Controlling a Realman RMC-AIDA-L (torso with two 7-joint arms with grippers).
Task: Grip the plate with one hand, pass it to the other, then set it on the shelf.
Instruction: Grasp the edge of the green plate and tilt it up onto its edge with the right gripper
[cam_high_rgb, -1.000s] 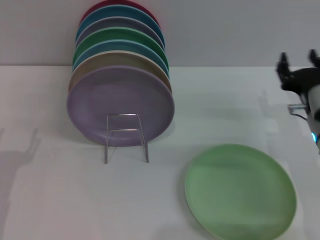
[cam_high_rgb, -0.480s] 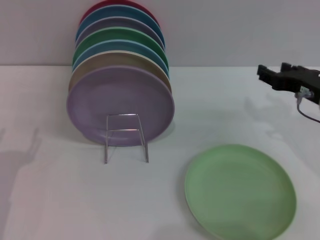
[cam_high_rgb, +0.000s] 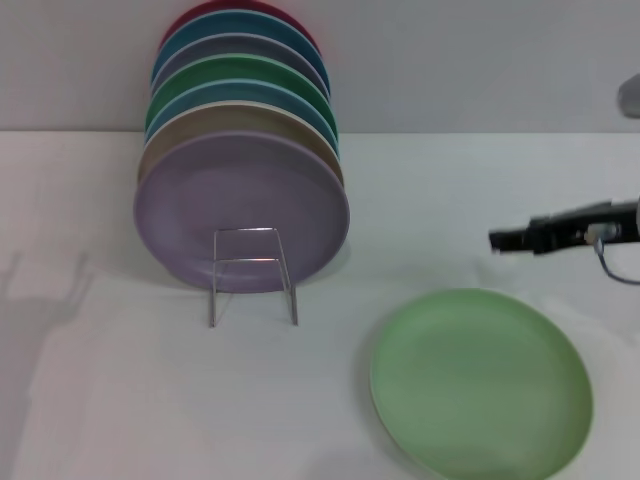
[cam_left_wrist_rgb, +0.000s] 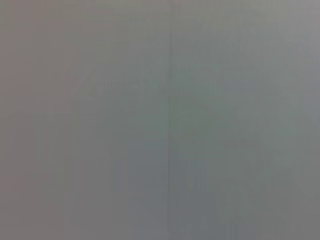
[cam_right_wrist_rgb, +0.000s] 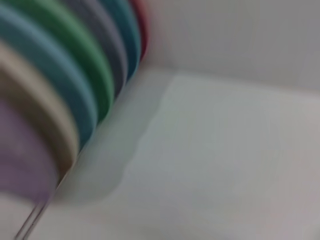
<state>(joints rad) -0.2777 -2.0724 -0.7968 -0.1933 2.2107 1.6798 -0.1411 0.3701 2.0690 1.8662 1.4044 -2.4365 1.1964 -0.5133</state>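
Observation:
The light mint-green plate (cam_high_rgb: 480, 380) lies flat on the white table at the near right in the head view. My right gripper (cam_high_rgb: 497, 240) reaches in from the right edge, pointing left, just behind and above the plate's far rim and not touching it. It shows edge-on, so its opening is hidden. The shelf (cam_high_rgb: 252, 275), a thin silver wire rack, stands left of centre; its wire (cam_right_wrist_rgb: 30, 222) also shows in the right wrist view. My left gripper is out of view, and the left wrist view is plain grey.
Several coloured plates stand on edge in the rack, a lavender plate (cam_high_rgb: 242, 212) at the front and a darker green plate (cam_high_rgb: 240, 72) further back. The same stack (cam_right_wrist_rgb: 60, 95) shows at the upper left of the right wrist view. A grey wall rises behind the table.
My right gripper has come down from the far right, turned from fingers-up to pointing left, and moved toward the mint plate's far rim. The plates have not moved.

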